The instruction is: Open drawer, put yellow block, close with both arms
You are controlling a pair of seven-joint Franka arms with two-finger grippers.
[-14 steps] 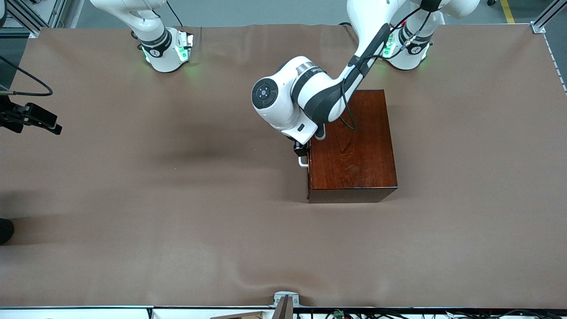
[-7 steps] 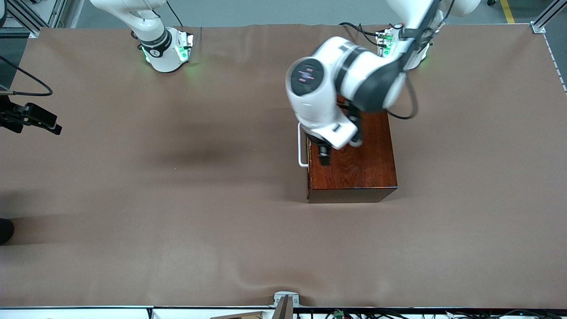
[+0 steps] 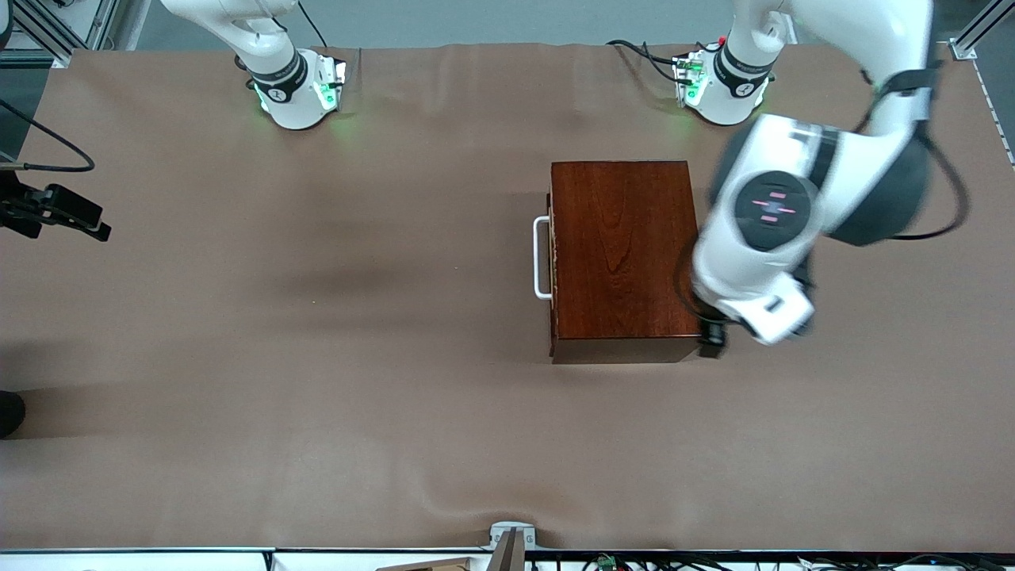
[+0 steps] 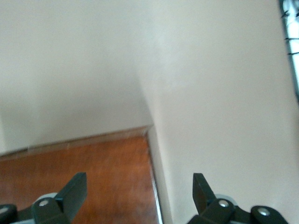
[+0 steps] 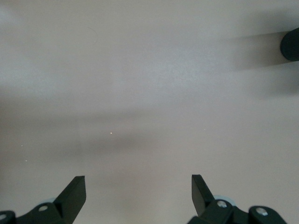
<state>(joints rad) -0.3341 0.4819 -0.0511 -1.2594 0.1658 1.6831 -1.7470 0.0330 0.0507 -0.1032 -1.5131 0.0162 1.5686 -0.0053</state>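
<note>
Table (image 3: 317, 357): a broad brown cloth, with nothing loose on it that I can see from where I stand.
Drawer box (image 3: 622, 254): a dark wooden cabinet toward the left arm's end of the table, its long axis running from the robots' bases toward the front camera; the drawer front faces the right arm's end.
Drawer: it sits flush with the box, shut.
Handle (image 3: 540, 258): a white bar on the drawer front, lying along the same long axis as the box (anything coming for it has to come from the right arm's end).
Yellow block: nowhere in view, neither on the cloth nor on top of the box; it may be inside the shut drawer, or off the table, and I cannot say which.
Left gripper (image 4: 139, 192): spread wide on nothing, over the box's corner that is nearest the front camera and away from the handle, so the whole box lies between it and the handle.
Right gripper (image 5: 138, 190): fingers apart over bare cloth at its own end, waiting.
Nearer arm: the left one hangs close to the box, though on the wrong face for the handle.
</note>
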